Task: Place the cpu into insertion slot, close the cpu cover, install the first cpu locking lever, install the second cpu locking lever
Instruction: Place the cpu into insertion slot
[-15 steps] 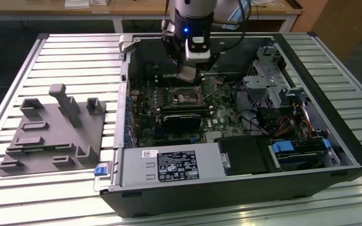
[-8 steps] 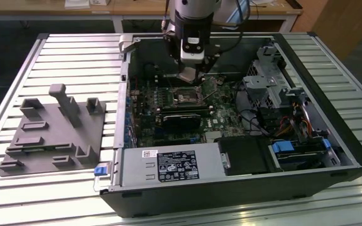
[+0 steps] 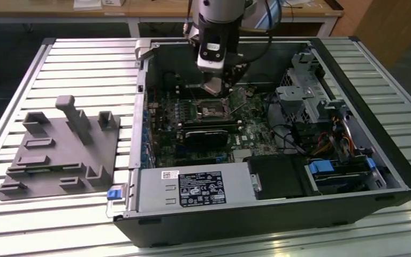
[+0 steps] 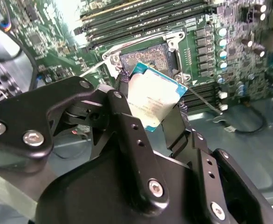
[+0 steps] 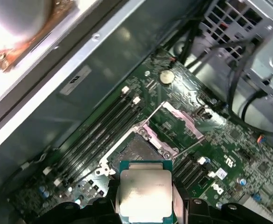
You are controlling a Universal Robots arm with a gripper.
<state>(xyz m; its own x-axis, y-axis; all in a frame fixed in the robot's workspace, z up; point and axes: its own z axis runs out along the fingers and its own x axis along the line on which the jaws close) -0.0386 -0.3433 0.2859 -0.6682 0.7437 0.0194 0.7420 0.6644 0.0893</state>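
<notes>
My gripper (image 3: 215,88) is inside the open computer case, just above the motherboard, and is shut on the cpu (image 4: 150,95). The cpu (image 5: 146,191) is a small square chip with a dull silvery top and a teal edge, pinched by two sides between black fingers (image 4: 127,112). It hangs tilted just above and beside the insertion slot (image 4: 148,56), apart from it. The insertion slot (image 5: 136,151) lies uncovered with its dark centre showing. The cpu cover (image 5: 180,116) stands swung up and away from the slot. Thin wire levers (image 4: 204,100) stick out raised beside the slot (image 3: 211,110).
Long memory slots (image 5: 99,126) run beside the socket. A black card (image 3: 207,134) lies in front of it, a power supply (image 3: 191,187) at the case's front. Drive cage and cables (image 3: 305,96) fill the exterior view's right. A grey fixture tray (image 3: 62,155) sits outside the case.
</notes>
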